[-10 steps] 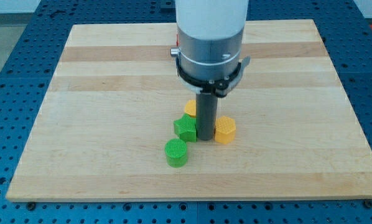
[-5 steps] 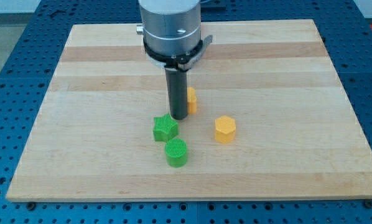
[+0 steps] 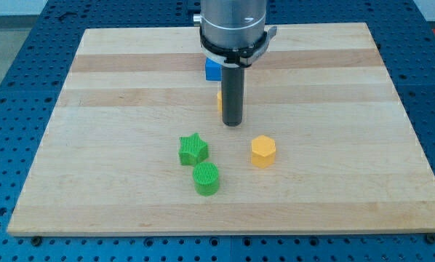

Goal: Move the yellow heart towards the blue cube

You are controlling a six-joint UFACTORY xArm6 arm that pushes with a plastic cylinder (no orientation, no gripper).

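My tip (image 3: 233, 124) rests on the wooden board near its middle. The yellow heart (image 3: 220, 100) is almost wholly hidden behind the rod; only a thin yellow sliver shows at the rod's left edge, just above the tip. The blue cube (image 3: 212, 69) lies towards the view's top, partly hidden behind the arm's grey collar, a short way above the heart.
A green star block (image 3: 193, 149) and a green cylinder (image 3: 206, 178) lie below and left of my tip. A yellow hexagon block (image 3: 262, 151) lies below and right of it. The board's edge (image 3: 225, 231) runs along the view's bottom.
The arm swung left, pushing the green star left, then moved right and towards the view's top. The yellow heart has shifted up with the rod. The blue cube now shows.
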